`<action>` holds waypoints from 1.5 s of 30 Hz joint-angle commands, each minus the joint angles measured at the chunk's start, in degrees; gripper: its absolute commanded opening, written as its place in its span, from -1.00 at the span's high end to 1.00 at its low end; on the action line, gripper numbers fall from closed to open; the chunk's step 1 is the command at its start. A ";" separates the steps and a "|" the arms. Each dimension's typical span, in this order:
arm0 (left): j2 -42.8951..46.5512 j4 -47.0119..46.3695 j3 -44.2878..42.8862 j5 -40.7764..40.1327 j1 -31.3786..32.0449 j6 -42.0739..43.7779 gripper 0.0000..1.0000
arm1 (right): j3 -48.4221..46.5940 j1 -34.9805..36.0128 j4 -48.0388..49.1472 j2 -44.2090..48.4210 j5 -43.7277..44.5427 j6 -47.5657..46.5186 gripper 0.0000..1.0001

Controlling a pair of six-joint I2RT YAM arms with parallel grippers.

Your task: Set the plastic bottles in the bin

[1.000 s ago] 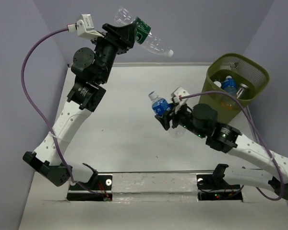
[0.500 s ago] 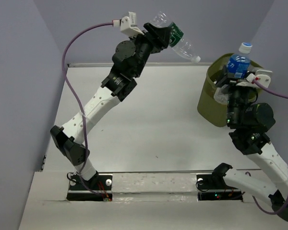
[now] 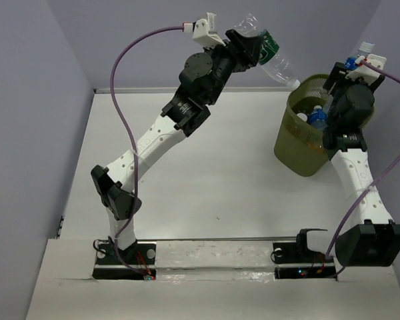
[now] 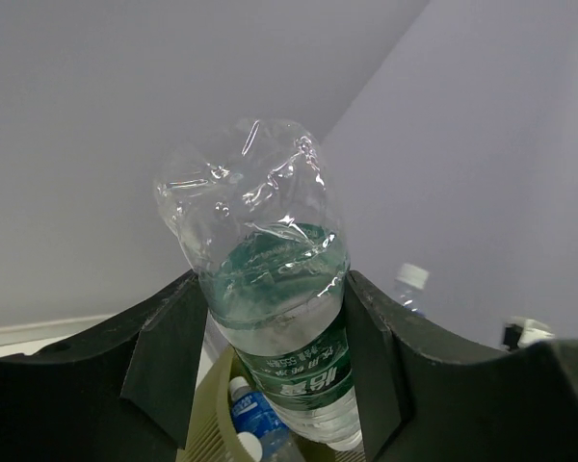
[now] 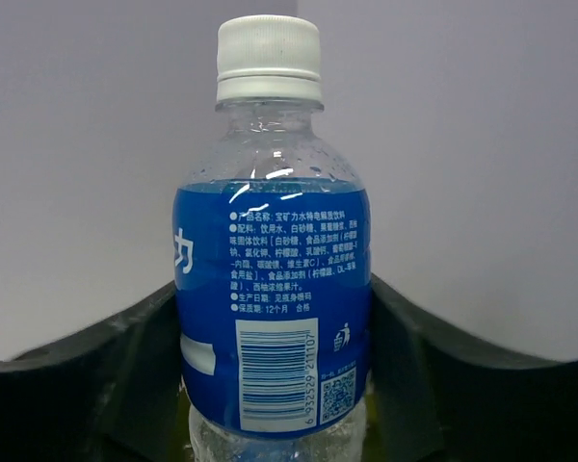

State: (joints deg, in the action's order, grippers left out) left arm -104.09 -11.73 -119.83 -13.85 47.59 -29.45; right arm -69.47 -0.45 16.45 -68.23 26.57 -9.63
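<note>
Left gripper (image 3: 255,48) holds the green bottle (image 3: 275,59), right gripper (image 3: 347,70) the blue bottle (image 5: 270,289); both now reach the bin (image 3: 297,143), ready to drop.

L arm reaches up and across the table (image 3: 187,180). L gripper (image 3: 253,45) is clamped on a green-label bottle (image 3: 275,61), tilted, w/ its white cap end by the rim of the olive mesh bin (image 3: 300,150). R gripper (image 3: 347,70) is raised over the bin's far-right side w/ a blue-label bottle (image 3: 352,62), mostly hidden, white cap up. A second blue bottle (image 3: 318,120) lies inside the bin.
</note>
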 commanded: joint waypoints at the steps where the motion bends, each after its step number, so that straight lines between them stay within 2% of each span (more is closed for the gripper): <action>1: -2.60 -4.27 -4.88 -0.57 1.27 1.42 0.15 | -5.85 -1.75 -4.13 -1.90 -7.14 8.03 -0.84; 2: -3.30 -4.27 -5.93 -0.48 1.45 1.50 0.15 | -6.20 -1.75 -5.01 -2.52 -7.32 8.57 -0.99; 7: -6.91 -5.67 -8.13 -1.09 2.85 2.12 0.15 | -8.48 -1.75 -12.57 0.37 -9.42 13.40 -0.99; 12: -10.95 -8.13 -10.68 -1.89 4.00 2.12 0.15 | -12.88 -1.75 -19.16 4.94 -12.15 13.67 -0.99; 15: -14.64 -8.84 -13.58 -2.06 4.87 1.94 0.15 | -12.53 -1.75 -21.62 11.34 -12.68 15.51 -0.98; 19: -20.78 -10.68 -17.80 -2.76 6.28 2.64 0.15 | -11.13 -1.75 -23.91 15.48 -17.24 17.36 -0.98; 23: -25.27 -13.93 -21.84 -5.57 8.65 8.25 0.15 | -9.72 -1.75 -25.50 16.72 -20.41 18.77 -0.98; 25: -27.81 -15.87 -22.81 -6.71 10.15 12.81 0.03 | -8.93 -1.75 -25.59 17.34 -22.42 19.90 -0.97; 26: -28.70 -16.13 -23.95 -7.07 10.59 14.06 -0.23 | -8.49 -1.75 -25.59 17.77 -23.31 20.09 -0.97; 27: -29.49 -16.22 -24.48 -7.25 10.85 14.94 -0.39 | -8.31 -1.75 -25.67 17.95 -24.19 20.35 -0.97; 28: -30.54 -16.22 -24.75 -7.51 11.20 15.82 -0.70 | -7.88 -1.75 -25.85 18.39 -25.41 20.52 -0.96; 29: -30.90 -16.22 -24.75 -7.60 11.21 15.92 -0.71 | -7.87 -1.75 -25.85 18.39 -25.95 20.53 -0.96; 30: -31.25 -16.22 -24.66 -7.77 11.21 15.83 -0.93 | -7.35 -1.75 -25.94 18.83 -26.13 20.70 -0.96; 31: -31.34 -16.14 -24.49 -7.25 11.29 16.00 -0.98 | -7.17 -1.75 -26.11 19.01 -28.22 20.62 -0.96; 40: -25.82 -16.84 -23.44 -5.49 11.29 19.69 -0.98 | -6.73 -1.75 -26.47 20.24 -30.52 21.84 -0.96; 45: -14.40 -16.93 -15.12 -6.28 11.03 23.03 -0.98 | -6.47 -1.75 -26.38 22.43 -32.19 22.98 -0.94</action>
State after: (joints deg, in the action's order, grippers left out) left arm -133.60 -22.85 -139.09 -18.76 58.85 -10.92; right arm -75.79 -1.91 -11.16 -48.12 -2.74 11.97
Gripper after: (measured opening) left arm 0.989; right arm 0.973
